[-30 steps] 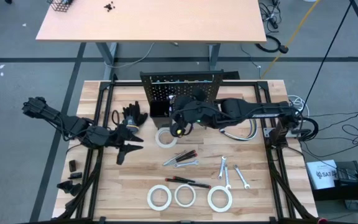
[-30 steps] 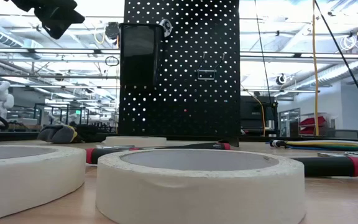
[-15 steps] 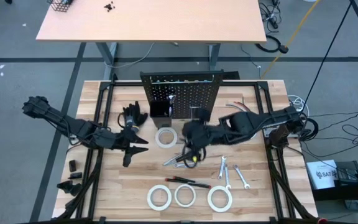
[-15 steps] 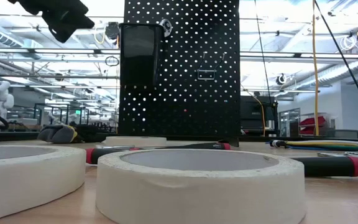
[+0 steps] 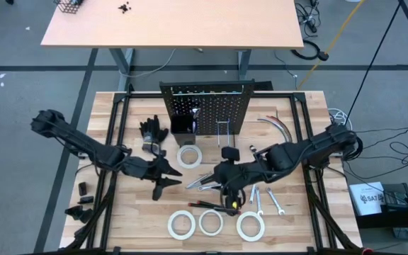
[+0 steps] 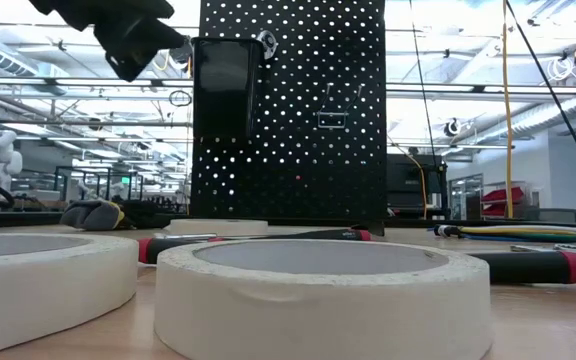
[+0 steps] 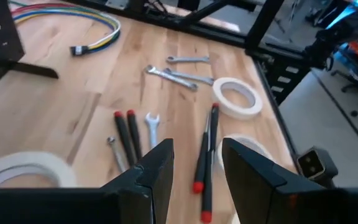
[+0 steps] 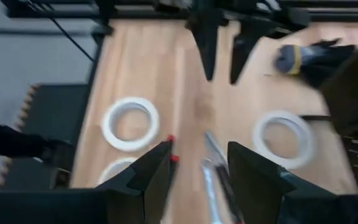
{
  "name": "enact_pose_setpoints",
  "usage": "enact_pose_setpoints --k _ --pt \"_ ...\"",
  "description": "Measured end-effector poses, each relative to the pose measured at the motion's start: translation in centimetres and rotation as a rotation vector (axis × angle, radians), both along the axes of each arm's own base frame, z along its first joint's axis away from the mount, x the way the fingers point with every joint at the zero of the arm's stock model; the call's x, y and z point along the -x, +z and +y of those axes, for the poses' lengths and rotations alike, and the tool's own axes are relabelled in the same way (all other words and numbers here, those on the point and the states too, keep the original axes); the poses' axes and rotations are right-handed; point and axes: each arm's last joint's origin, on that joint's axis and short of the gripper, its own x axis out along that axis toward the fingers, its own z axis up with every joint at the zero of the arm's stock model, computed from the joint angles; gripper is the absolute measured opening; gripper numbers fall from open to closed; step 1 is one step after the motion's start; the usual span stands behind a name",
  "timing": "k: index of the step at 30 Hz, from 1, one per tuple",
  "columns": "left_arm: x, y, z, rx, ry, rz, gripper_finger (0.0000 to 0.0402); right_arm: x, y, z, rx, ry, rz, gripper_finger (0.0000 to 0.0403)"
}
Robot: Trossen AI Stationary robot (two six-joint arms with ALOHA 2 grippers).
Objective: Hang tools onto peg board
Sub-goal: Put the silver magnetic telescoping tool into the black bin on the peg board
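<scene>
A: Where are the tools lying at this moment?

B: They are still spread over the wooden table [image 5: 119, 212]: three white tape rolls [image 5: 210, 222] along the near edge, a fourth roll [image 5: 188, 156] just in front of the peg board [image 5: 207, 110], red-and-black screwdrivers [image 5: 214, 207] in the middle, and silver wrenches [image 5: 264, 197] to the right. Nothing is hanging on the board's hooks that can be made out.

A: And the two claws?

B: The right gripper [image 5: 231, 202] is hovering over the screwdrivers with its fingers parted and nothing between them. The left gripper [image 5: 163, 185] is hanging just beside the same cluster, also parted and empty.

A: What does a clean pickup call for?

B: Probably the right gripper is lining up on one screwdriver. It should be turning its fingers across the shaft, straddling a single handle, not the pair lying side by side, and closing near the handle's middle so the tool is not tipping. The left gripper should be keeping clear.
</scene>
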Motion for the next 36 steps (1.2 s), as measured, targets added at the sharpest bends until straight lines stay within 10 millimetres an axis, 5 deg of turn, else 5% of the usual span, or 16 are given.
enact_pose_setpoints --k 10,21,36 --pt "-2.7 -2.0 -1.5 0.053 -0.076 -0.039 0.0138 4.1 -6.7 -1.6 -0.222 -0.061 -0.150 0.0157" --pt "-3.7 -4.3 -1.7 0.038 -0.095 0.038 0.0138 7.2 -15.8 -2.5 -0.399 -0.302 0.059 0.0157" --pt "-4.9 -6.9 -0.5 0.003 -0.037 0.138 0.0138 7.1 -16.8 -3.4 -0.393 -0.337 0.054 0.0157"
